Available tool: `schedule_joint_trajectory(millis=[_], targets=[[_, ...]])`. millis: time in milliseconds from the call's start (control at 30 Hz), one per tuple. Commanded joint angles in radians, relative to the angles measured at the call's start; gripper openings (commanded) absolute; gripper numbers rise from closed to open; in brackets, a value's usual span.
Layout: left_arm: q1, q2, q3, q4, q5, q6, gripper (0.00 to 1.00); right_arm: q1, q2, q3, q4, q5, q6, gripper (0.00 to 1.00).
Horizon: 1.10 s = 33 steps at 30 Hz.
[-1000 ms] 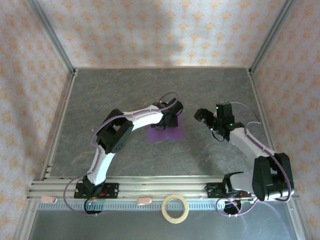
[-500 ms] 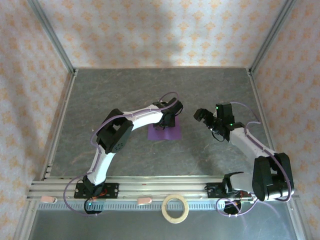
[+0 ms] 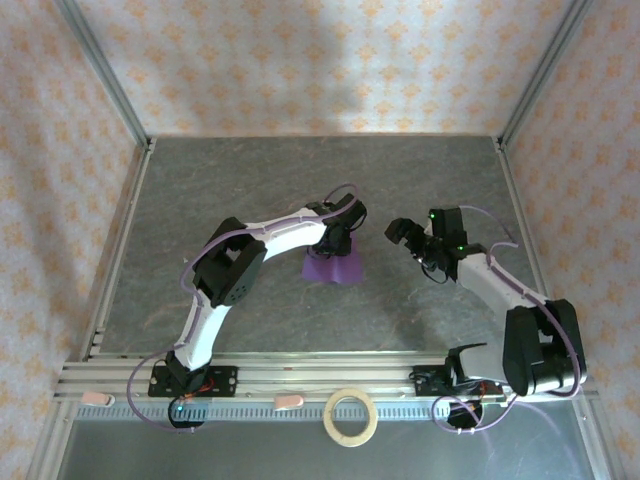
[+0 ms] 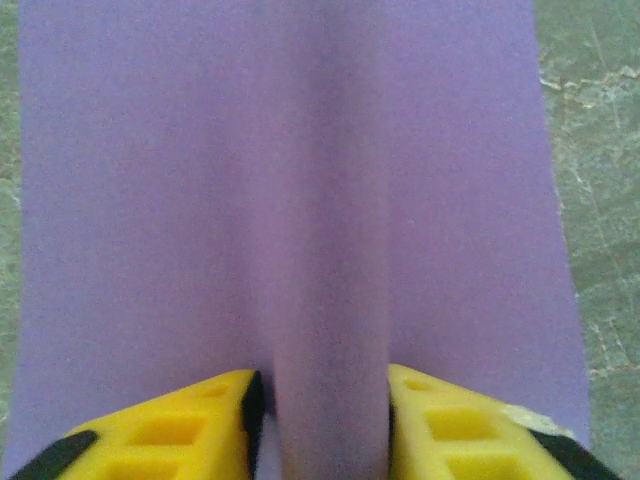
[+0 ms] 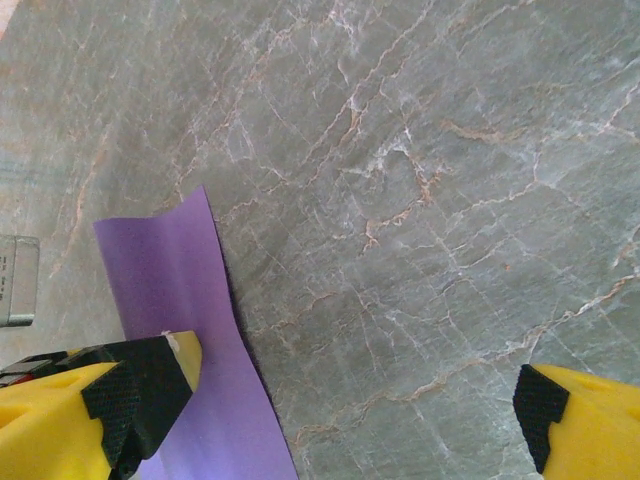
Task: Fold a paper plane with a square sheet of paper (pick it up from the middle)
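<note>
Top view: left gripper [image 3: 338, 243] is down on the sheet [image 3: 335, 268], mid-table [image 3: 250, 180]. The sheet's outline looks pulled in under it, so it's not lying as a flat square. Right gripper [image 3: 400, 232] sits just to the right, apart from the sheet. Left wrist: fingers [image 4: 190, 430] are narrow and touch either side of a raised ridge in the sheet [image 4: 300, 150] that runs up the centre. So it's a pinch on the hump, with the rest of the sheet flat on the stone. Right wrist: right gripper [image 5: 345, 395] is wide with nothing between the jaws. The sheet [image 5: 170, 270] shows at lower left, its edge curled up beyond the left finger; they don't touch. Risks, my read: the grip is on a soft hump rather than a crease, so thin paper could slip out on the lift. A harder squeeze could crumple it or set a stray crease. If the ridge is off the midline, the centre fold comes out crooked and the plane lopsided. The right gripper's finger is well clear of that curled edge for now, but could snag or shove the sheet on its way in.
</note>
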Motion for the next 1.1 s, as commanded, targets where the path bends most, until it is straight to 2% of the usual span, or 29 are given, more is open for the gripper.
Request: schedule_joint_trajectory(millis=[0,333,533,667,800,967,1067], targets=[[0.015,-0.025,0.02,-0.014,0.044,0.035,0.33,0.0,0.013,0.01,0.018,-0.016,0.021,0.99],[0.063,-0.111,-0.011,0.044,0.164,0.127,0.32,-0.002,0.014,0.007,0.054,-0.054,0.055,1.0],[0.103,-0.207,-0.119,0.179,0.327,0.129,0.32,-0.001,-0.005,-0.023,0.142,-0.109,0.091,1.0],[0.144,-0.298,-0.229,0.31,0.478,0.109,0.32,0.0,-0.036,-0.07,0.297,-0.186,0.111,0.99],[0.177,-0.368,-0.347,0.456,0.64,0.081,0.32,-0.001,-0.056,-0.112,0.431,-0.268,0.103,0.94],[0.199,-0.412,-0.474,0.585,0.729,0.047,0.32,0.002,-0.027,-0.08,0.418,-0.323,0.081,0.86],[0.205,-0.411,-0.543,0.662,0.732,-0.03,0.32,0.018,-0.023,-0.068,0.407,-0.325,0.064,0.82]])
